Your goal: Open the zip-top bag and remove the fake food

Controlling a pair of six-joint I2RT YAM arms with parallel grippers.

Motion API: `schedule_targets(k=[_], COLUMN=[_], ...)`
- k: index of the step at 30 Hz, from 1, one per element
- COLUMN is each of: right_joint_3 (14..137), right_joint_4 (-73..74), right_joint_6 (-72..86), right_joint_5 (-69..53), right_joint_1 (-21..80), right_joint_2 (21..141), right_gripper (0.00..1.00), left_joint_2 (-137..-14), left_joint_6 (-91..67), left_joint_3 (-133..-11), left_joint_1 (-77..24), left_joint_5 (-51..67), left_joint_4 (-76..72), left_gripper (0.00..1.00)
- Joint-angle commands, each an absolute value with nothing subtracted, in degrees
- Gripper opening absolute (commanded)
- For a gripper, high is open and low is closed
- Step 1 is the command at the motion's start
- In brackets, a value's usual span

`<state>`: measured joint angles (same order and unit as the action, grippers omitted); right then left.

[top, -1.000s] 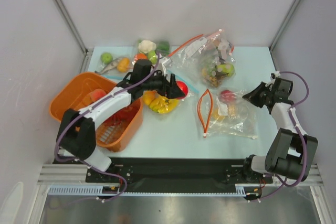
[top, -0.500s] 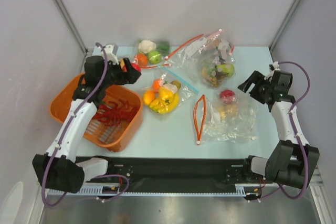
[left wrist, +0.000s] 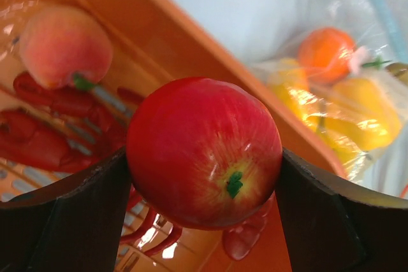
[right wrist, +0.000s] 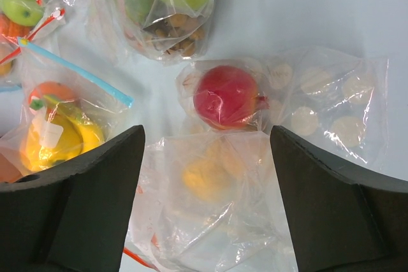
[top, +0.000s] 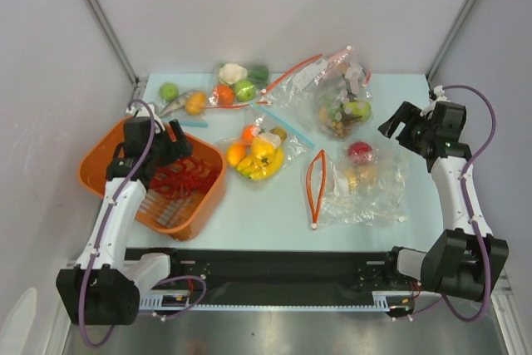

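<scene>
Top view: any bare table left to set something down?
Yes: the near-centre strip of table between the orange basket and the zip-top bag, and the far-right corner beyond the green-apple bag. Crowded: far edge with bagged fruit, and the banana bag mid-table.

Apple (left wrist: 204,151): glossy red, yellow streaks near green stem. Basket (left wrist: 166,42): orange. Lobster (left wrist: 32,141): dark red. Zip-top bag (right wrist: 325,106): clear, pale dots; zip strip (top: 308,184) orange-red.
</scene>
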<state>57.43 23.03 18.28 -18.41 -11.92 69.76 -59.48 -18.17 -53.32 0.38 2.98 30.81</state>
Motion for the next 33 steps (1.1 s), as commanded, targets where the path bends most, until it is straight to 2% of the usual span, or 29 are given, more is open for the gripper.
schedule_targets(k=[1,3,4,5,6,7,9,10,20,33], right_joint_3=[60.4,60.5,60.5,60.5,60.5,60.5,60.6,60.6,61.0,66.5], right_joint_4=[23.6,23.7,23.7,23.7,23.7,23.6,23.7,23.6,24.0,25.1], right_joint_6=[17.7,17.8,17.7,17.7,17.7,17.8,17.6,17.7,17.5,17.8], right_joint_5=[-17.9,-18.0,-18.0,-18.0,-18.0,-18.0,-18.0,-18.0,-17.9,-18.7], right_joint_1=[-11.4,-11.4,-11.3,-11.3,-11.3,-11.4,-11.3,-11.4,-11.3,-10.5], right_joint_2=[68.7,68.5,68.5,68.4,68.3,68.3,68.5,68.5,68.1,67.8], right_gripper=[0.86,0.86,0.86,0.86,0.86,0.86,0.86,0.86,0.86,0.86], left_joint_2=[-59.7,-60.8,-61.2,-62.8,-62.8,-63.3,-64.3,-64.4,-63.0,-59.4], left_joint_6=[-19.9,-19.9,-19.9,-19.4,-19.4,-19.2,-18.9,-18.8,-18.5,-18.4], left_joint_3=[-51.5,-51.1,-50.7,-50.5,-50.4,-50.4,-50.5,-50.5,-52.9,-67.2], left_joint_1=[1.5,1.5,1.5,1.7,1.7,1.6,1.6,1.6,1.7,1.6], left_joint_5=[0.4,0.2,0.2,0.2,0.2,0.3,0.7,0.6,-1.1,-0.4], left_joint_4=[31.6,32.0,32.3,32.6,32.6,32.7,33.2,33.4,35.1,36.0], left_gripper=[0.0,0.06,0.14,0.35,0.35,0.51,0.65,0.99,1.0,1.0])
